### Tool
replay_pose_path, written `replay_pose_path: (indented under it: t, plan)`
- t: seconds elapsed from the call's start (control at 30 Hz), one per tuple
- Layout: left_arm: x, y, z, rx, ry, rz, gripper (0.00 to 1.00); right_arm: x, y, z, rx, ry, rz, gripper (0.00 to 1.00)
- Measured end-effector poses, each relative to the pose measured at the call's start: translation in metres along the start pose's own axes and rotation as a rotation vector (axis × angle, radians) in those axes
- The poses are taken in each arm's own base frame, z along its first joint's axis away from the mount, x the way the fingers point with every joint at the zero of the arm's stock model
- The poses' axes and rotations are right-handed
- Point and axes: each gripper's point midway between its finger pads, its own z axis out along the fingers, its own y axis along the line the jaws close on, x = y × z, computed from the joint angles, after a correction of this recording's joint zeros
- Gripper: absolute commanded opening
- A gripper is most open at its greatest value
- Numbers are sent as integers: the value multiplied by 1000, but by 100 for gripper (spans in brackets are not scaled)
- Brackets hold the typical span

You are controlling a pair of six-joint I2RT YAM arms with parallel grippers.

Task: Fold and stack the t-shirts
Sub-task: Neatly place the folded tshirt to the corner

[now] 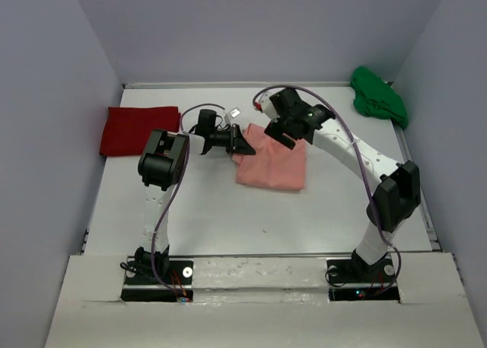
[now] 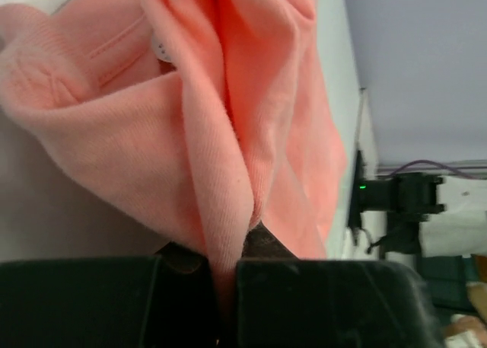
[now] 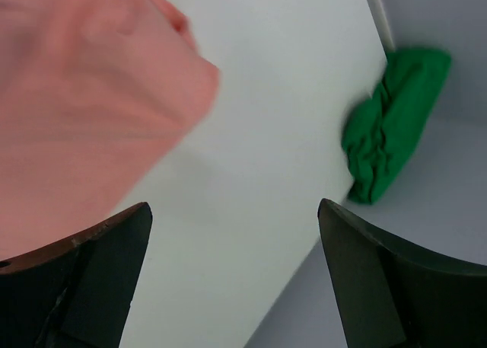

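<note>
Left wrist view: left hand [image 2: 224,287] clamped on a fold of the salmon-pink t-shirt [image 2: 213,158], mid surface [image 1: 251,218]; right hand [image 3: 236,249] spread apart beside it. Red t-shirt [image 1: 139,129] far left, green t-shirt [image 3: 388,119] far right.

A white table [image 1: 228,218] sits boxed in by plain grey-lilac walls [image 1: 259,28] on the left, far and right. A pale ledge [image 1: 259,321] runs along its near edge.
</note>
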Motion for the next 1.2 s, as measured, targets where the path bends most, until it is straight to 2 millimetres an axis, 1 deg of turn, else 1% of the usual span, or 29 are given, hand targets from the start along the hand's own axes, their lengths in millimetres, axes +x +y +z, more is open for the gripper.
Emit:
replay_pose_path:
  t: [0.03,0.07,0.1,0.13,0.17,0.2,0.23,0.27,0.3,0.37,0.4,0.43,0.53,0.63,0.8,0.87,0.93,1.03,1.07,1.1,1.13,1.2]
  plan:
    - [-4,1,0,-18,7,17,0,15,-19,10,56,34,33,94]
    - [-10,5,-3,-46,18,60,0,43,-43,24,116,100,79,95]
    - [-11,5,-4,-55,26,77,0,68,-57,33,159,158,105,95]
    - [-15,6,-7,-74,39,109,0,86,-64,39,185,199,115,95]
    - [-17,7,-10,-84,47,122,0,109,-67,44,209,252,114,96]
    - [-18,8,-16,-92,58,133,0,116,-67,45,212,268,113,96]
    - [-21,11,-25,-108,66,139,0,132,-61,46,211,301,97,96]
    - [-25,14,-36,-132,78,148,0,138,-55,46,203,309,81,97]
    - [-30,16,-44,-143,82,153,0,143,-51,45,197,316,71,97]
    - [-48,23,-71,-188,81,190,0,150,-45,42,195,313,63,97]
    - [-54,25,-80,-200,78,198,0,152,-45,40,198,312,64,98]
    - [-60,27,-94,-220,74,216,0,155,-46,38,204,309,70,98]
    - [-64,37,-128,-287,81,223,0,157,-52,31,227,286,92,99]
    - [-64,38,-150,-332,113,223,0,157,-55,25,239,262,111,99]
    - [-78,34,-179,-399,139,267,0,164,-47,26,219,261,117,99]
    - [-80,37,-192,-438,144,270,0,164,-44,27,204,258,119,99]
    - [-77,44,-208,-485,159,264,0,163,-43,28,199,252,125,98]
    - [-73,50,-226,-534,177,246,0,163,-40,29,186,249,132,83]
    - [-74,51,-232,-548,175,244,0,162,-39,29,181,247,136,83]
    - [-74,52,-236,-558,176,243,0,163,-38,29,177,247,138,86]
    - [-76,53,-244,-577,171,243,0,163,-37,30,174,248,139,88]
    - [-79,56,-255,-606,165,245,0,163,-34,31,160,251,140,89]
